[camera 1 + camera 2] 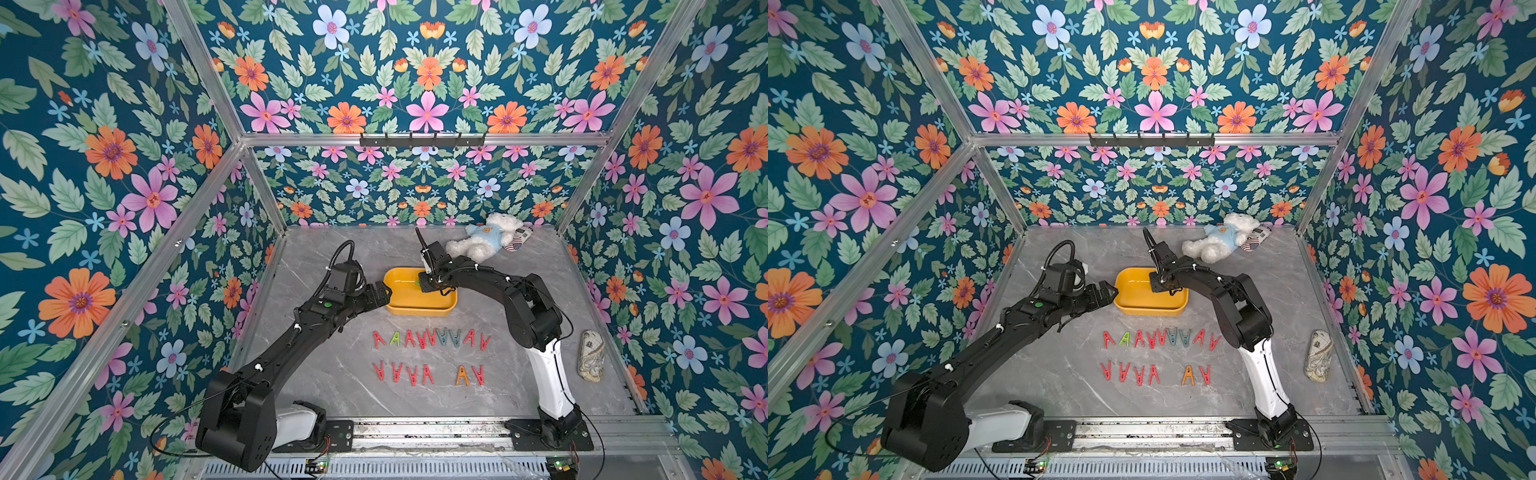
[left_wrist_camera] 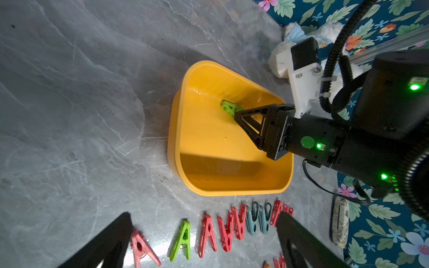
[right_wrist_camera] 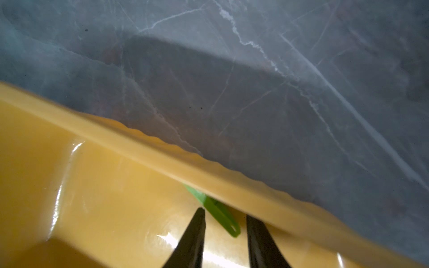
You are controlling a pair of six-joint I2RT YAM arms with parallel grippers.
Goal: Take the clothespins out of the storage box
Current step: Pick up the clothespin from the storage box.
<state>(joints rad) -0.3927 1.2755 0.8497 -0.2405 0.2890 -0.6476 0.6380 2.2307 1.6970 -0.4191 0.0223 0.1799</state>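
Inside the storage box [image 2: 176,148], the right hand [image 3: 224,213], seemingly open, straddles a green clothespin [image 2: 228,108].

A white teddy bear [image 1: 484,241] in a blue shirt lies on the grey stone table [image 1: 332,257], past the right claw [image 1: 420,284] and a bit to its right. A small striped thing [image 1: 517,242] touches the bear. A soft patterned pouch [image 1: 591,355] lies well off to the claw's right, nearer the front. Flowers cover the walls [image 1: 104,166]. A black hook rail [image 1: 422,140] hangs high up behind.
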